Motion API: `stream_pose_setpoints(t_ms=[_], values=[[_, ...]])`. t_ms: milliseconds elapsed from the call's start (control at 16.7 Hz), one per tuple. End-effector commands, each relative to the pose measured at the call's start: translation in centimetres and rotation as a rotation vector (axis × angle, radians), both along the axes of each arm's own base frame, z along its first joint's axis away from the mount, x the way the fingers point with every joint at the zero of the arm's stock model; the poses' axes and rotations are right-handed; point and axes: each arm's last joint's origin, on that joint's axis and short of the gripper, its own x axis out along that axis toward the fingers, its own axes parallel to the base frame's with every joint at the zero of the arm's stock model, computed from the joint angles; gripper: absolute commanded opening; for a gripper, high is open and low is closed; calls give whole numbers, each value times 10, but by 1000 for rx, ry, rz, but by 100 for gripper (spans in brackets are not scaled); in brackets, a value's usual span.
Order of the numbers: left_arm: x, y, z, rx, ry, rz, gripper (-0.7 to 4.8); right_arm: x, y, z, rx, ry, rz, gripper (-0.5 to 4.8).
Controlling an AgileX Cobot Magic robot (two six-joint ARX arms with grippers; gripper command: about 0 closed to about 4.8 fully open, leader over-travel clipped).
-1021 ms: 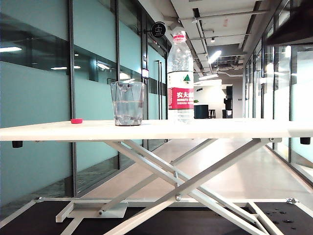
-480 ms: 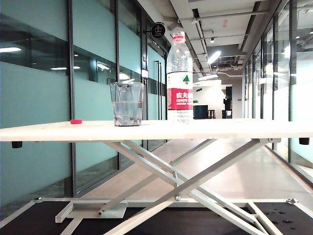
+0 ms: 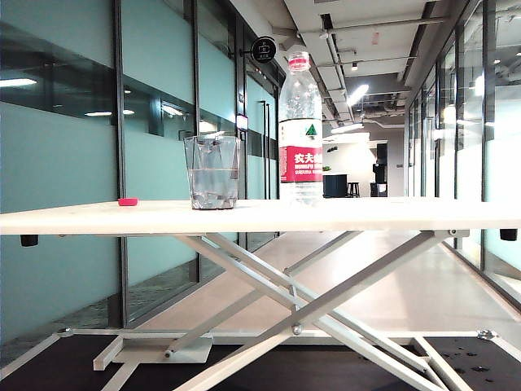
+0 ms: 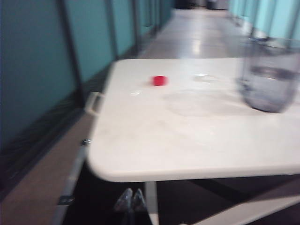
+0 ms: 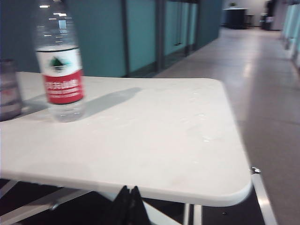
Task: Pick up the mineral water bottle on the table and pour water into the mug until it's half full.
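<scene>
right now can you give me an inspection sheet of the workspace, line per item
surface: white table, bare over most of its top, faint wet marks in the wrist views
job's things: mineral water bottle upright, cap off, beside the mug; mug upright, roughly half full of water
clutter: small red cap lying apart from the mug, toward the table's left end
end effectors: left end effector higher than the table top, fingers together, holding nothing; right end effector likewise raised and shut, empty
cables: nothing seen
surroundings: glass-walled corridor, teal panels, ceiling lights, scissor frame under the table
</scene>
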Motion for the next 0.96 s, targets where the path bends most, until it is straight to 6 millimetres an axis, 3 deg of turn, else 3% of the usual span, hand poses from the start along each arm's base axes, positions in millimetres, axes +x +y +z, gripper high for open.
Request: stream_pose_setpoints(t_ms=[60, 961], values=[[-1, 0, 2, 0, -18, -97, -5, 0, -1, 3, 3, -34, 15, -6], [-1, 0, 2, -2, -10, -103, -5, 0, -1, 1, 9, -20, 20, -5]])
